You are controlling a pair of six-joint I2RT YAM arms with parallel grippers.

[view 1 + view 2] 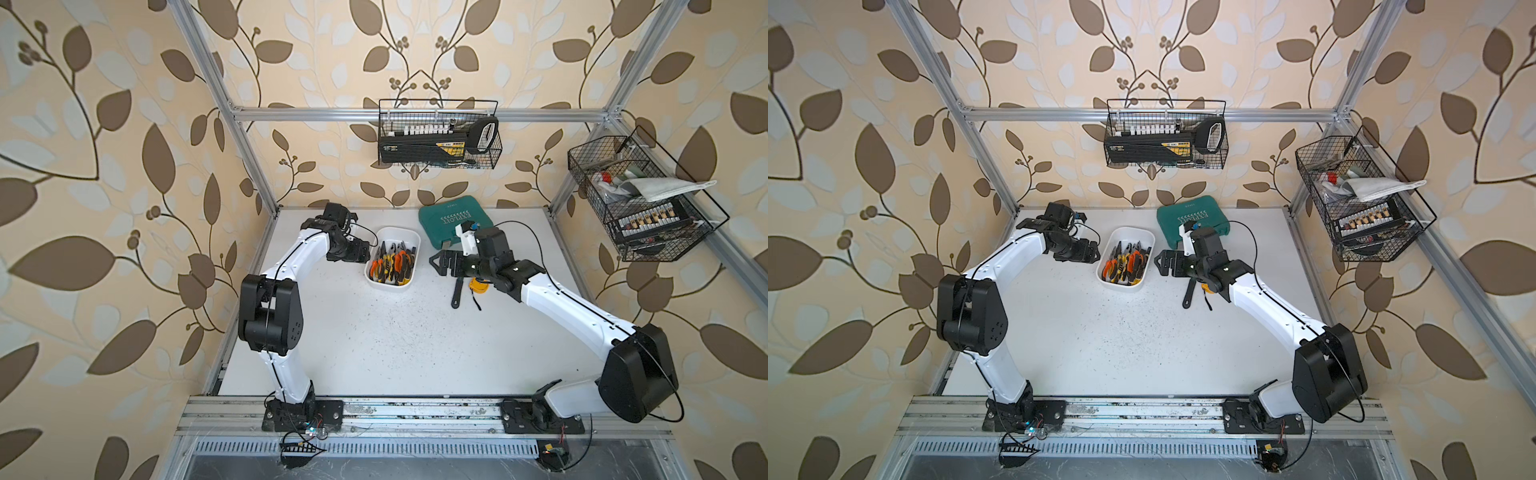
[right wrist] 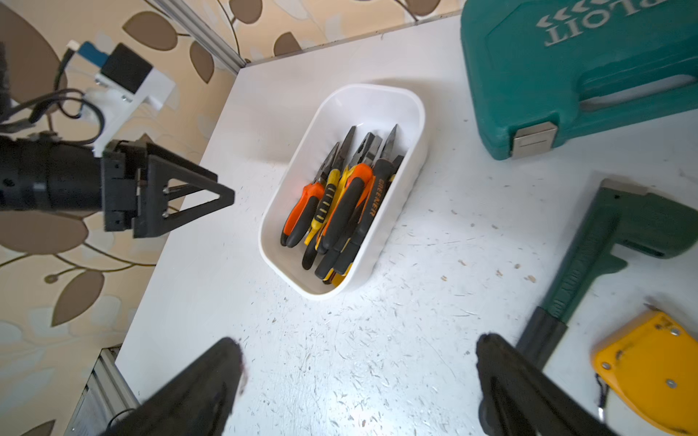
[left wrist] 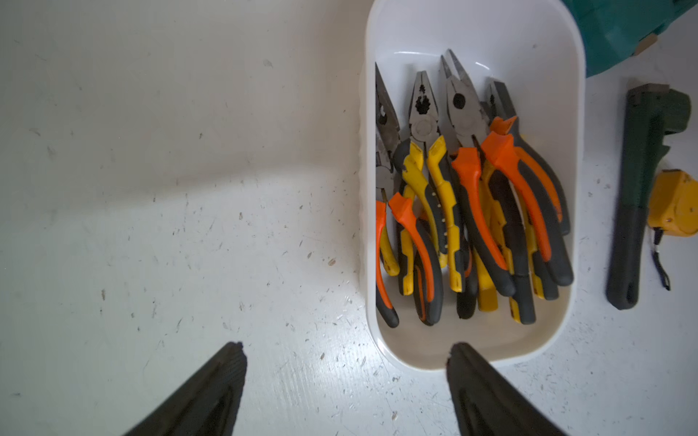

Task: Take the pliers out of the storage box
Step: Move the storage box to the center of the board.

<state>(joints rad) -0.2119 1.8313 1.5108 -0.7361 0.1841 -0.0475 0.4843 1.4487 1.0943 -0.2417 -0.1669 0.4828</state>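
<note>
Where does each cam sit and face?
Top views: above the front rail, looking down at the table; left arm and right arm whole.
Left wrist: left arm, looking down into the box of pliers; left gripper tips show.
Right wrist: right arm, facing box and left gripper; right gripper tips show.
Shared: all show the box.

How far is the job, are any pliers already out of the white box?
Done: nothing; all the pliers lie piled in the storage box. In hand: nothing; the left gripper and the right gripper hover open and empty beside it. Left: lifting every one out.
</note>
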